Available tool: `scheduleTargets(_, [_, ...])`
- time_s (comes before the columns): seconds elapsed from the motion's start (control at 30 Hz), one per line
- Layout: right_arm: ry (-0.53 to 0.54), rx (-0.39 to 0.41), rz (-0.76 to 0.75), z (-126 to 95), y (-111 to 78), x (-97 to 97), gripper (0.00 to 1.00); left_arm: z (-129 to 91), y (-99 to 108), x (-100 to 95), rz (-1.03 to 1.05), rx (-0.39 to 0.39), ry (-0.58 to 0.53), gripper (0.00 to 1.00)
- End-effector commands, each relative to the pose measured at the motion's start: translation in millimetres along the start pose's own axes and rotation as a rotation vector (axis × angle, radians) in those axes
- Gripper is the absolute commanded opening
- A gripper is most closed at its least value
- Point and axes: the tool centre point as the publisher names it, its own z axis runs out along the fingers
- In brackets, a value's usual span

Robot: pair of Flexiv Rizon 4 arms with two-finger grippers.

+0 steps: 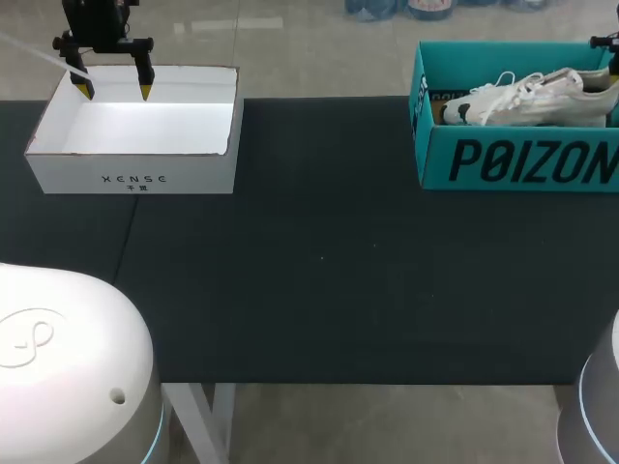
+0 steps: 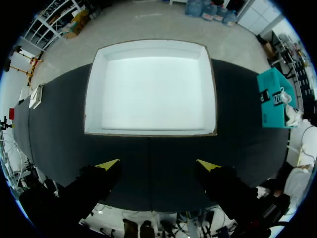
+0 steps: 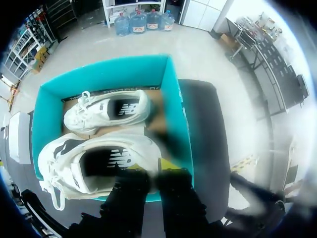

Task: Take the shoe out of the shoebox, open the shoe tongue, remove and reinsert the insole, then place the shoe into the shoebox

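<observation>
A teal shoebox [image 1: 513, 159] stands at the table's far right with white sneakers in it. In the right wrist view the box [image 3: 99, 77] holds two white shoes. The nearer shoe [image 3: 94, 161] lies with its heel at my right gripper [image 3: 151, 171], whose fingers are shut on the heel rim. The other shoe [image 3: 106, 111] rests further in on the cardboard floor. From above, a white shoe [image 1: 532, 97] is upright at rim height. My left gripper [image 1: 115, 91] hangs open over the white box, nothing between its fingers.
An empty white box [image 1: 135, 130] sits at the far left, seen under my left gripper [image 2: 158, 166] as the same box [image 2: 148, 89]. The black mat [image 1: 319, 261] covers the table between the two boxes.
</observation>
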Motion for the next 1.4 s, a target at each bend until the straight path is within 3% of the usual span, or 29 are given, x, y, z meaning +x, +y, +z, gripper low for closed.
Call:
scheduleTargets(0.03, [-0.012,0.008,0.006,-33,3.3,0.6,0.0,0,0,0.0,0.0,0.0,0.0,1.0])
scheduleTargets(0.43, [-0.057,-0.02,0.019,-93,0.9,6.0,0.0,0,0,0.0,0.0,0.0,0.0,1.0])
scheduleTargets(0.7, [-0.104,-0.033,0.026,-116,-17.0,12.3,0.0,0,0,0.0,0.0,0.0,0.0,1.0])
scheduleTargets(1.0, [-0.118,-0.018,0.049,-139,-55.9,33.9,0.0,0,0,0.0,0.0,0.0,0.0,1.0])
scheduleTargets(1.4, [-0.137,-0.008,0.126,-158,-133.1,67.5,0.0,0,0,0.0,0.0,0.0,0.0,1.0])
